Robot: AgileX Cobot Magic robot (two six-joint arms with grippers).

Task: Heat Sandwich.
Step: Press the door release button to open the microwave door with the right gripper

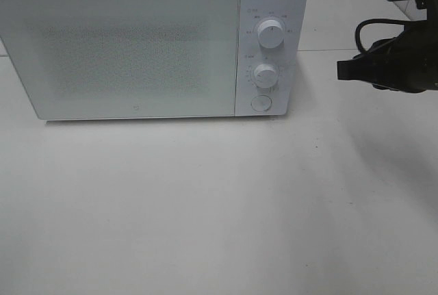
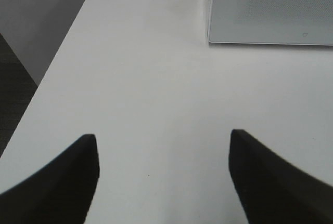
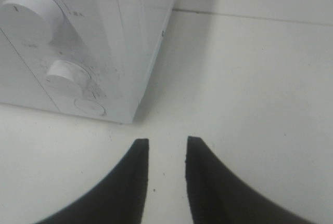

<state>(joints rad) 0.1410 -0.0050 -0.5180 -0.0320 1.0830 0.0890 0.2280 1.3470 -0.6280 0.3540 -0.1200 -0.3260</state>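
Empty right jaws near shut microwave

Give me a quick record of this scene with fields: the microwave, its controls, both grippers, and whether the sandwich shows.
Appliance: white box-shaped microwave oven, door shut, standing on the white table
Controls: white round upper knob, white round lower knob, round button beneath them
Left arm: left gripper open, holding nothing, above the table near a microwave corner
Right arm: right gripper with jaws slightly apart, holding nothing, off to the right of the control panel
Food: sandwich not in view in any picture
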